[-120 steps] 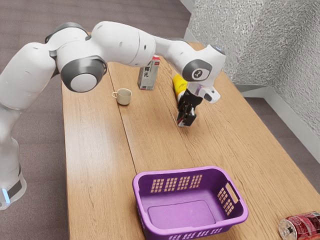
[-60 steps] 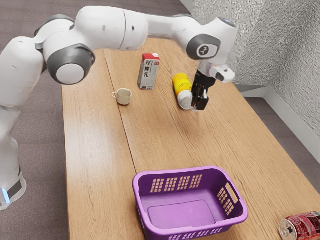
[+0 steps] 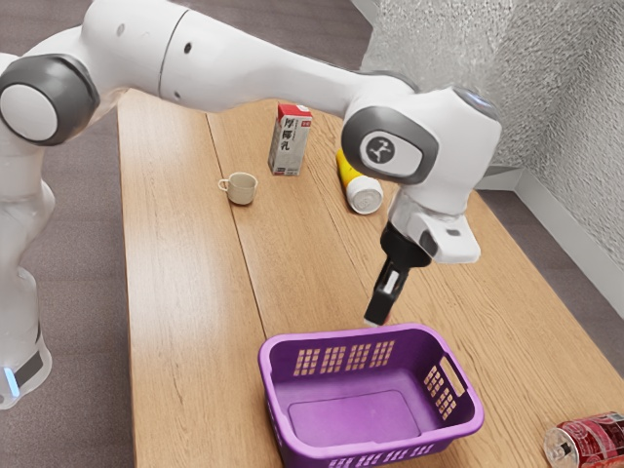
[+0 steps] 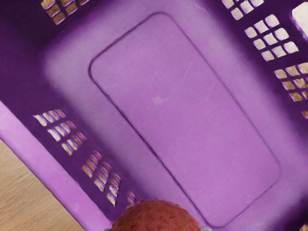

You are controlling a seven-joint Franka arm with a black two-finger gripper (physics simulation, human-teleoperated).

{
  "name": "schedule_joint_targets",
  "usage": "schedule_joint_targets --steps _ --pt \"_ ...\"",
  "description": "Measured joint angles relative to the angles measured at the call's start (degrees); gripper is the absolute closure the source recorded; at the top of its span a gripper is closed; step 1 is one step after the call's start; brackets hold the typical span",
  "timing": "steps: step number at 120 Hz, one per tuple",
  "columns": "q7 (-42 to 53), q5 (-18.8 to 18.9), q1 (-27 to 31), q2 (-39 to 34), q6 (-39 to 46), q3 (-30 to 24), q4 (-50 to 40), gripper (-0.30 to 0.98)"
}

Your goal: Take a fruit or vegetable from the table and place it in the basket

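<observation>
1. The gripper [image 3: 377, 320] is closed on a round, bumpy, red-brown fruit [image 4: 156, 216], with a bit of a fingertip showing at either side of it in the wrist view.
2. The fruit is up in the gripper's hold, near the basket's long wall on the side toward the bottle; whether it is over the opening or still over the rim, I cannot tell.
3. The purple basket [image 3: 327, 337] stands upright on the wooden table [image 3: 185, 292], its open top facing up. The walls have groups of small square holes, and the smooth floor carries a rounded rectangular outline. The bare floor shows broadly in the wrist view.
4. The small beige mug [image 3: 243, 189] stands upright, its handle toward the exterior view's left. What is inside it is too small to tell.
5. The red and grey carton [image 3: 289, 146] stands upright near the mug.
6. The yellow bottle [image 3: 349, 177] lies on its side, partly behind the arm, its white cap [image 3: 365, 196] toward the basket.
7. The red can [image 3: 597, 441] lies on its side at the exterior view's lower right, apart from the basket.
</observation>
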Motion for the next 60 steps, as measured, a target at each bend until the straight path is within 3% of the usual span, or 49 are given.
schedule_joint_targets --steps 13,34,46,60 --pt "-1.97 0.21 -0.25 0.1 1.38 -4.57 -1.67 0.54" --pt "-4.55 0.32 0.04 0.35 3.05 -5.58 -2.32 0.54" --pt "-5.65 -0.18 0.09 0.65 3.35 -5.52 -2.33 0.27" --pt "-6.72 -0.28 0.08 0.93 3.53 -5.59 -2.23 0.12"
